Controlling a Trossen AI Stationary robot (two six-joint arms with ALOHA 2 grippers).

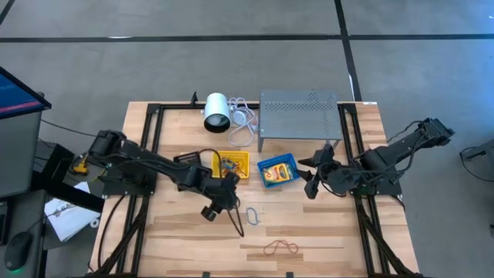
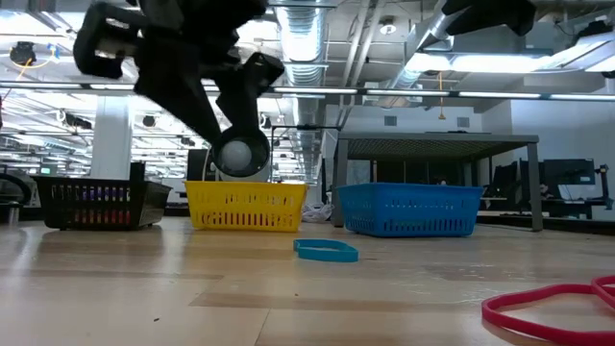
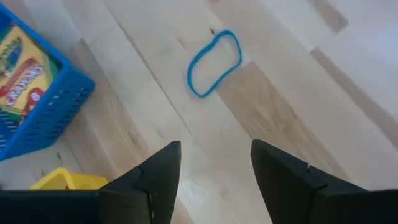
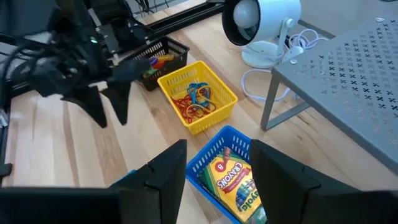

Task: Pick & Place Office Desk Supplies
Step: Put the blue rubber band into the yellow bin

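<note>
Near the table's front edge I see a red rubber band (image 1: 280,248) lying flat. Farther in, a blue rubber band (image 1: 253,216) lies on the wood, just beside and ahead of my left gripper (image 1: 219,207), whose fingers stand apart and empty. Beyond sit the yellow tray (image 1: 231,164) and the blue tray (image 1: 278,171) with a crayon box (image 4: 235,181). My right gripper (image 1: 312,182) hovers beside the blue tray, released, grasping nothing.

Pale smooth wood table (image 1: 324,232), perforated grey metal rack (image 1: 299,114), glossy—probably plastic—blue basket (image 2: 411,210)
</note>
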